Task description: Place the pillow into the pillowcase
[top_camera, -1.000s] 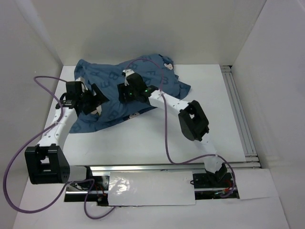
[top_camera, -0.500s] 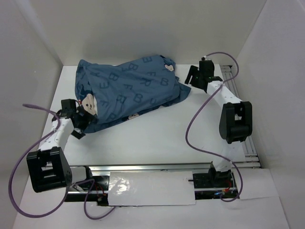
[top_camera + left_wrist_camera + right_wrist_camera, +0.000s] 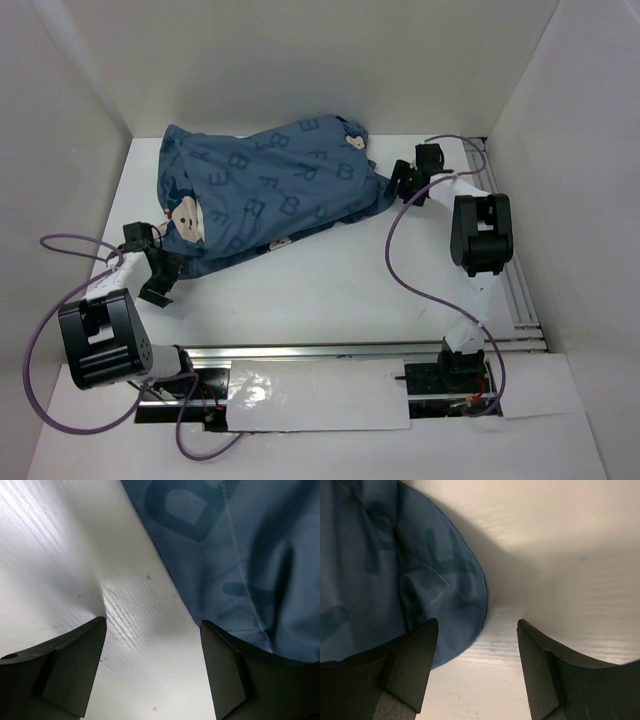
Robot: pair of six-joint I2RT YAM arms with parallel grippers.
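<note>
The dark blue pillowcase [image 3: 270, 190] with darker blue letters and a mouse face lies plump across the back of the table; the pillow itself is hidden, apparently inside it. My left gripper [image 3: 160, 275] is open and empty at the case's near-left corner, low over the table. In the left wrist view the case [image 3: 240, 555] fills the upper right, past the open gripper [image 3: 152, 670]. My right gripper [image 3: 402, 182] is open and empty beside the case's right corner. In the right wrist view the blue corner [image 3: 420, 595] lies by the left finger of the open gripper [image 3: 477, 667].
White walls [image 3: 300, 60] close in the back and both sides. A metal rail [image 3: 500, 230] runs along the table's right edge. Purple cables loop from both arms. Bare white table [image 3: 300, 290] lies in front of the case.
Both arms have drawn off the pillowcase and folded back toward their sides. The left gripper moved down-left to the case's near corner, the right gripper out to its right corner. The case now lies uncovered.
</note>
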